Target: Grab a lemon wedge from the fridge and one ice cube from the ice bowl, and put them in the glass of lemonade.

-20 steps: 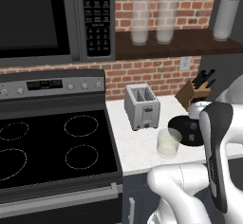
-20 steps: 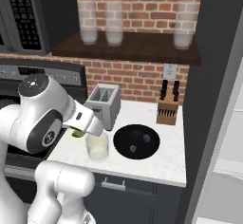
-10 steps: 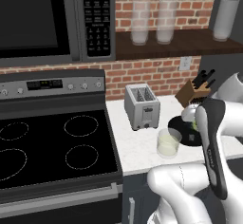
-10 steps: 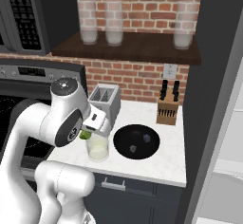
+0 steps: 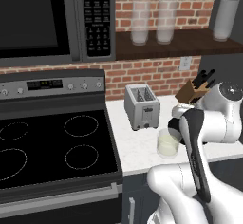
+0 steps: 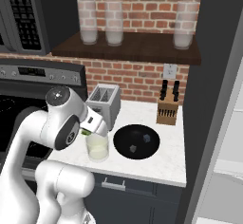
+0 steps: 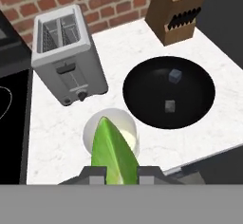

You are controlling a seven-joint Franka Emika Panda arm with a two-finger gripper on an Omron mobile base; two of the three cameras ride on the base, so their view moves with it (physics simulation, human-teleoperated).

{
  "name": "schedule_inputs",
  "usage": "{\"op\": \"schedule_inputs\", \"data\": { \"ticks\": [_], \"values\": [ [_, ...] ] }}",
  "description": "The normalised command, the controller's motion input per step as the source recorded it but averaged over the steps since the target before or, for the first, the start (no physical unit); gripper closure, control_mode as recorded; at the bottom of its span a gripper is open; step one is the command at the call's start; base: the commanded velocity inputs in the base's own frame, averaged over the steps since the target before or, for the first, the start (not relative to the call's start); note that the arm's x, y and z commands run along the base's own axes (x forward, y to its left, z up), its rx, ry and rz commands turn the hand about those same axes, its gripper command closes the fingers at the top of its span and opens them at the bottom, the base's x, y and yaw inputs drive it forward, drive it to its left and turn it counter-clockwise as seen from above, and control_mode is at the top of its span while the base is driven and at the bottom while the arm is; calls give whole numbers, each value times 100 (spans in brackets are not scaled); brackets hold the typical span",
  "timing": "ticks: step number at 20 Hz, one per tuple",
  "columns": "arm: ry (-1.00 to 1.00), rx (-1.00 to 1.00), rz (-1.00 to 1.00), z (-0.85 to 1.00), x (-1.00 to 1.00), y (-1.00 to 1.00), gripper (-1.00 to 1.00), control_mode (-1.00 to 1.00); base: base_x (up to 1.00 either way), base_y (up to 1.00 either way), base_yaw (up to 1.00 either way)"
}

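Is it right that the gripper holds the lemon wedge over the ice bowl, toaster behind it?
Not quite. The hand view shows the gripper shut on the lemon wedge over the glass of lemonade, not the ice bowl beside it. The toaster does stand behind.

toaster (image 7: 66, 59), knife block (image 7: 178, 9), stove (image 5: 42, 147)

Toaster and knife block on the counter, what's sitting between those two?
In the hand view, bare white counter separates the toaster from the knife block; the black ice bowl lies nearer the camera, below that stretch.
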Motion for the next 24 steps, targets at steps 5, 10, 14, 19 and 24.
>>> {"op": "schedule_inputs", "data": {
  "ticks": [5, 10, 14, 19, 24],
  "values": [
    [2, -2, -15, -3, 29, 24, 100, -100, 0, 0, 0],
    [5, 0, -12, 0, 22, 8, 100, -100, 0, 0, 0],
    [2, 0, -8, 0, 24, 0, 100, -100, 0, 0, 0],
    [1, 0, -2, 0, 10, 0, 100, -100, 0, 0, 0],
    [1, 0, 0, -4, 1, 11, 100, -100, 0, 0, 0]
  ]
}}
